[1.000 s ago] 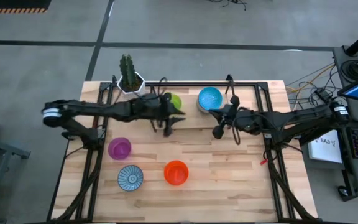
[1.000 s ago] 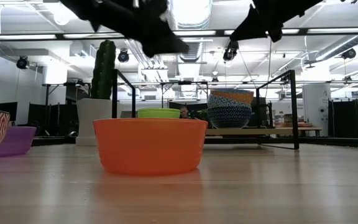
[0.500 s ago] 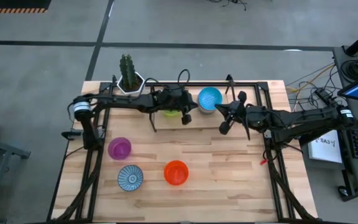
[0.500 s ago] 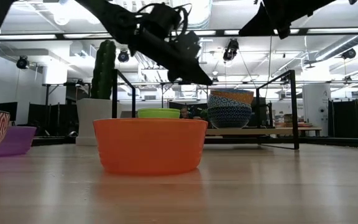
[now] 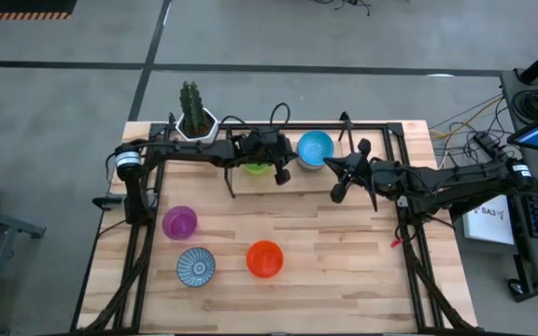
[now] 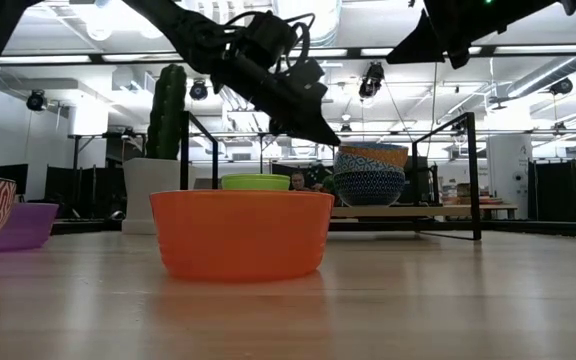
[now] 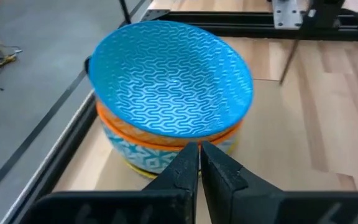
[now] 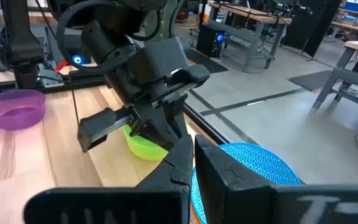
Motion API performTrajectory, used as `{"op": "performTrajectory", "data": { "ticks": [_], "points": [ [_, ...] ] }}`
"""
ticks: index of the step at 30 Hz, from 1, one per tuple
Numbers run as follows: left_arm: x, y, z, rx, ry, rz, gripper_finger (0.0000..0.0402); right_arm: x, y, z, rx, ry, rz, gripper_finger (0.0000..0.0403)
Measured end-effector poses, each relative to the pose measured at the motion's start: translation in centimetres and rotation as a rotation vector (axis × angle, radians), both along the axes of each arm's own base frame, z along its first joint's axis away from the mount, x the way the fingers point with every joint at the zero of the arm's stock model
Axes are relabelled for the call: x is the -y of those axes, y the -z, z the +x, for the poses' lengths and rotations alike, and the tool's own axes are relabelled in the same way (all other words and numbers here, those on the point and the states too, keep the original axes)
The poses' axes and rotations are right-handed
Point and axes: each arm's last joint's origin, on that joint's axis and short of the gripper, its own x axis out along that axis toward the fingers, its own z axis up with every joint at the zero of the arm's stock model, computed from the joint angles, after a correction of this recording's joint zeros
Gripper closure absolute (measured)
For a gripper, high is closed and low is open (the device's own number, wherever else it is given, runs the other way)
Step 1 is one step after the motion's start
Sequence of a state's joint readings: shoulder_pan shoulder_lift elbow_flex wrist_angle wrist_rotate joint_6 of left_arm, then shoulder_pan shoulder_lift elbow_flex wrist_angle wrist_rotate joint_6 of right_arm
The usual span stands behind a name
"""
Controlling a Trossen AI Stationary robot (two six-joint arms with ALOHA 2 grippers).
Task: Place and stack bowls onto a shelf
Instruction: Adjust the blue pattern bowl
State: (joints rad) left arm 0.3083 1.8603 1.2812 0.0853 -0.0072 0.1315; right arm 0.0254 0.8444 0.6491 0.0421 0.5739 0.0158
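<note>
Both tools closed above shelf [image 5: 362,159], flanking blue bowl [image 5: 315,147].

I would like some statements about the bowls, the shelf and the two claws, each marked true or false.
1. The left claw is shut and holds nothing. True.
2. The green bowl lies on the shelf. True.
3. The orange bowl sits on the shelf. False: it stands on the table.
4. The blue bowl tops a stack. True.
5. The right claw grips the purple bowl. False: it is shut and empty.
</note>
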Motion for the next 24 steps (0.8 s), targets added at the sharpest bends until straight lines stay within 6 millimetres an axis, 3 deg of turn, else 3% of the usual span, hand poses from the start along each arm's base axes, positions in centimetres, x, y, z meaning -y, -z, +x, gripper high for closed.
{"op": "performTrajectory", "data": {
  "ticks": [10, 24],
  "points": [
    [-1.0, -0.1, -0.2, 0.012, -0.029, 0.03, 0.0401, 0.0, 0.0, 0.0, 0.0, -0.001, -0.001, 0.0394],
    [-1.5, 1.8, 0.4, -0.007, -0.041, 0.015, 0.0402, 0.0, 0.0, 0.0, -0.005, -0.001, -0.009, 0.0394]
  ]
}}
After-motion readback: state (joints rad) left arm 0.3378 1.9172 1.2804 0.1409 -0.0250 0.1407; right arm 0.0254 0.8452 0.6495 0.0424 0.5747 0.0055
